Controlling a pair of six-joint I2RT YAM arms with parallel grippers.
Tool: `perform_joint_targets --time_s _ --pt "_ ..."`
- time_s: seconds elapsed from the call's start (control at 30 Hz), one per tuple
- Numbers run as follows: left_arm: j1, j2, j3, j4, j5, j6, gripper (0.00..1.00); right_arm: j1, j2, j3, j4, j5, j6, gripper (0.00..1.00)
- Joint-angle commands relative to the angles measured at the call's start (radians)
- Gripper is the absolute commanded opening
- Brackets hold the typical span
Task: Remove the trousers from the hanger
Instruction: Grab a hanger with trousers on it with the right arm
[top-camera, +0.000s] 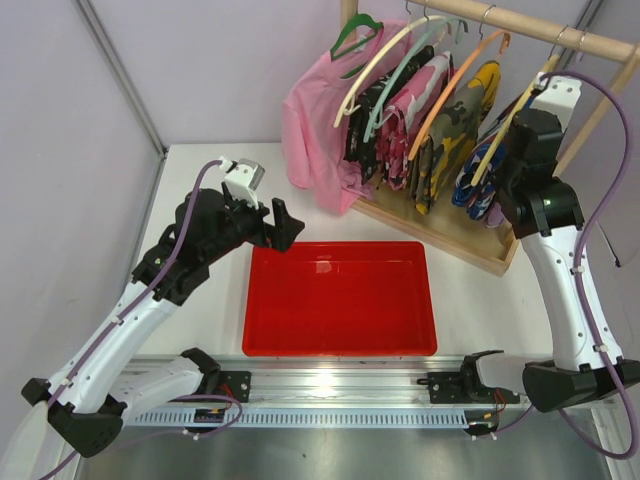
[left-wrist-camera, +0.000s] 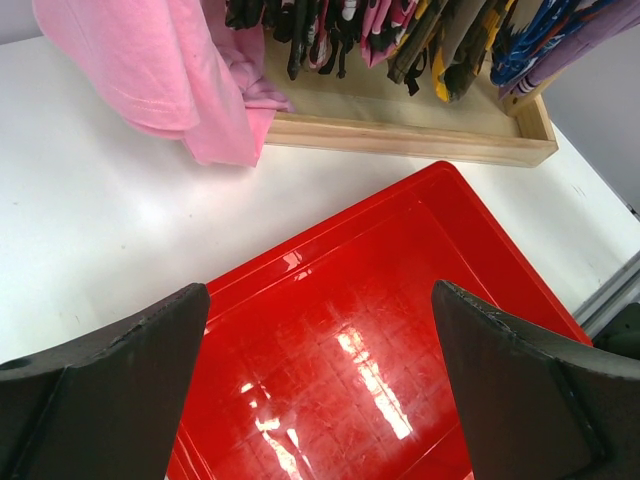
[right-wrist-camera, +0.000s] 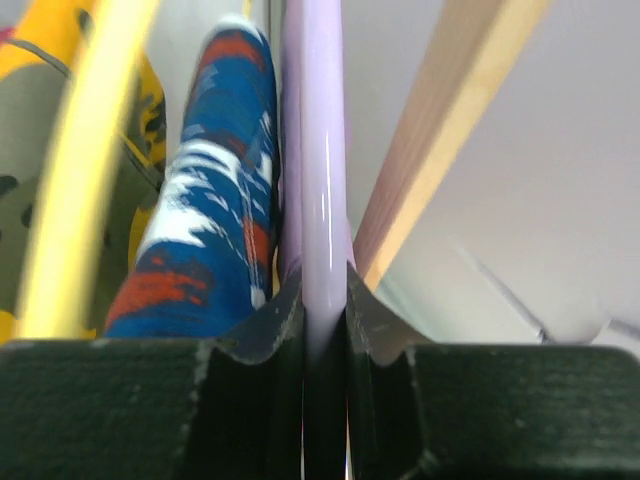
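The right gripper (right-wrist-camera: 325, 312) is clamped on what seems to be the lavender hanger (right-wrist-camera: 322, 150) (a glossy pale strip up close), at the rack's (top-camera: 520, 26) right end, touching the blue patterned garment (right-wrist-camera: 215, 200); the left gripper (left-wrist-camera: 315, 300) hovers, fingers wide apart, over the red tray (left-wrist-camera: 420, 250).

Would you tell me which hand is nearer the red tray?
Left. The left hand hovers over the red tray's far-left corner; the right hand is up at the rack beyond the tray, clamped on the lavender hanger.
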Motion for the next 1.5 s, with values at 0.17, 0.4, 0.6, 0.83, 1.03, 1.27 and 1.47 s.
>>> perform_joint_targets --time_s 0.17,0.4,0.6,0.83,1.03,1.27,1.47 --pt "-0.004 -0.001 0.002 0.031 -0.002 -0.001 1.0 0.106 0.048 0.267 0.186 0.081 -0.192 0.0" --pt "-0.004 -0.006 0.008 0.029 -0.003 0.002 0.99 0.138 0.062 0.379 0.076 0.119 -0.114 0.0" --pt "-0.004 -0.004 0.011 0.031 0.009 0.001 1.0 0.173 0.002 0.359 0.013 0.095 -0.022 0.0" --pt "-0.004 -0.014 -0.003 0.036 0.024 -0.003 0.99 0.186 -0.13 0.238 -0.014 0.049 0.038 0.0" --pt "-0.004 -0.021 -0.013 0.056 0.081 -0.015 1.0 0.187 -0.211 0.162 -0.109 -0.008 0.129 0.0" --pt "-0.005 0.006 0.0 0.089 0.193 -0.042 1.0 0.189 -0.35 0.085 -0.223 -0.145 0.218 0.0" --pt "-0.008 0.028 0.017 0.102 0.225 -0.044 1.0 0.187 -0.426 0.077 -0.398 -0.14 0.317 0.0"
